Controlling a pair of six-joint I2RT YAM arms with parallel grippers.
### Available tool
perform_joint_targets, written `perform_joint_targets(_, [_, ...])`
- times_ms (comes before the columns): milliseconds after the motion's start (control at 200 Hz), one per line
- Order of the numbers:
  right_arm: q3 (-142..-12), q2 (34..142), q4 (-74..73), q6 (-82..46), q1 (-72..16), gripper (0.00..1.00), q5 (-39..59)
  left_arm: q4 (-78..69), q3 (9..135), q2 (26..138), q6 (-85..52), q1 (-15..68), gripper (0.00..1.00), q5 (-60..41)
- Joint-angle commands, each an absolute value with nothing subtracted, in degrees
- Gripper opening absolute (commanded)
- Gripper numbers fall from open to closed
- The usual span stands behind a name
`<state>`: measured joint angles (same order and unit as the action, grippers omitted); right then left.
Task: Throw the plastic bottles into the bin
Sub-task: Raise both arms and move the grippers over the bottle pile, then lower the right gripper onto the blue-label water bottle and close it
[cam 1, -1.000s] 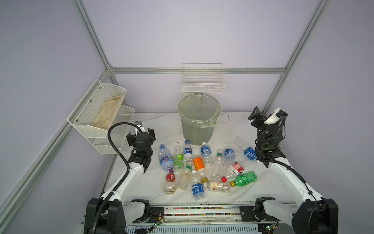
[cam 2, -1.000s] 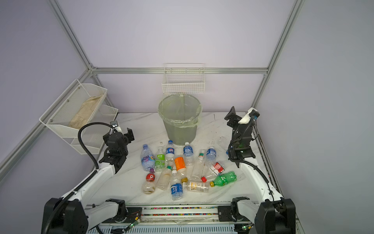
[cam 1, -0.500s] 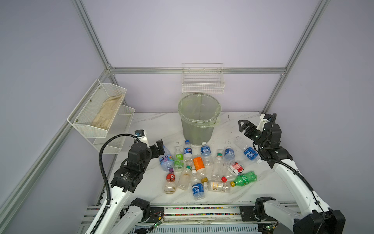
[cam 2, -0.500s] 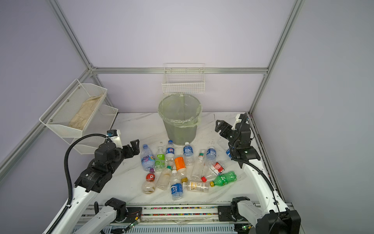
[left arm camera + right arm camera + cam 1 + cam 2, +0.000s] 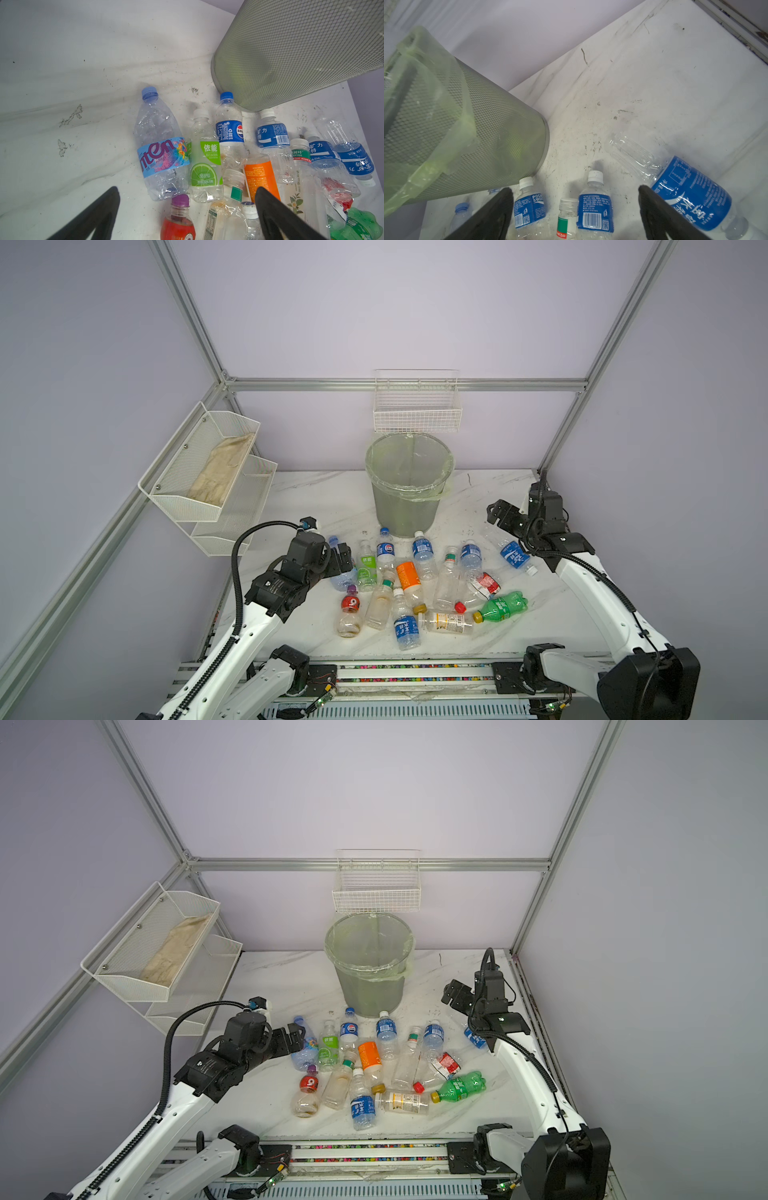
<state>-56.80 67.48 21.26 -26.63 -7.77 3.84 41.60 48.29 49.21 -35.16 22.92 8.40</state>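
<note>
Left wrist view: we hold our left claw (image 5: pixel 187 189) spread empty to straddle the crumpled clear blue-labelled plastic bottle (image 5: pixel 160 149); our right claw (image 5: pixel 575 189) gapes empty too.

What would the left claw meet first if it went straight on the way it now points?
Most likely the large clear bottle with the blue-and-pink label, lying just ahead of the open left claw; the lime-label bottle lies beside it. Depth is unclear.

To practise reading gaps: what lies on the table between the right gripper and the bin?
Nothing: in both top views, only bare, scuffed table separates the right gripper from the bin.
</note>
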Motion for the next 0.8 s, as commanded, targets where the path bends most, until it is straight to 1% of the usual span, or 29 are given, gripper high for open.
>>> perform_joint_targets(0, [-58.2, 68.8, 25.4, -23.5, -8.0, 0.94, -2.6, 41.3, 47.3, 49.0, -37.2, 23.0, 1.0, 6.4])
perform_joint_targets(130, [-57.8, 70.4, 25.7, -22.7, -8.0, 0.93, -12.4, 40.9, 45.7, 49.0, -38.1, 23.1, 1.0, 5.7])
perform_joint_targets(225, [-59.9, 74.1, 27.1, -21.0, -8.0, 0.97, -17.1, 40.8, 44.9, 48.7, -38.4, 23.0, 1.0, 5.3])
perform_joint_targets(380, [-62.9, 82.6, 28.5, -19.3, -8.0, 0.97, -17.6, 40.9, 44.0, 47.3, -38.3, 23.1, 1.0, 5.5])
perform_joint_targets(455, [-63.0, 85.0, 27.8, -18.4, -8.0, 0.97, -17.3, 41.4, 43.8, 46.3, -38.1, 23.0, 1.0, 5.7])
perform_joint_targets(705, [-59.3, 83.8, 24.9, -15.9, -7.9, 0.97, -15.6, 42.5, 42.6, 44.8, -37.9, 23.0, 1.0, 5.8])
perform_joint_targets(795, [-58.1, 83.5, 25.0, -15.1, -7.9, 0.97, -16.9, 42.3, 42.3, 45.3, -38.4, 23.0, 1.0, 5.4])
